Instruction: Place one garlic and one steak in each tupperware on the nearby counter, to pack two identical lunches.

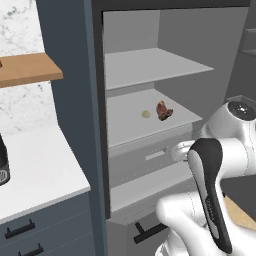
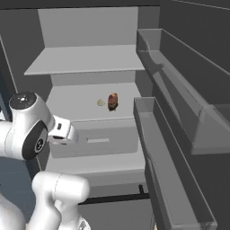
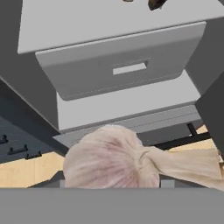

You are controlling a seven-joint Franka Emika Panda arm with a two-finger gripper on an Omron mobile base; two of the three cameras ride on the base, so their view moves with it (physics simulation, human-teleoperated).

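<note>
A pale cream garlic [image 3: 111,159] bulges at the bottom of the hand view, right where my fingertips rise, and hides them. My gripper [image 1: 173,151] appears shut on this garlic and hangs in front of the open fridge's drawer [image 3: 127,70]. On the middle shelf [image 1: 130,125] lie a second small garlic [image 1: 145,114] and, to its right, a lumpy reddish-brown steak [image 1: 163,110]. The same garlic [image 2: 101,103] and steak [image 2: 112,101] sit side by side in the right base view. Both tupperware and the red strip steak are out of view.
The fridge door [image 2: 179,148] with its grey bins stands open on the right. A white counter [image 1: 40,165] lies left of the fridge, with a black coffee maker [image 1: 3,165] at its edge and a wooden shelf [image 1: 27,67] above.
</note>
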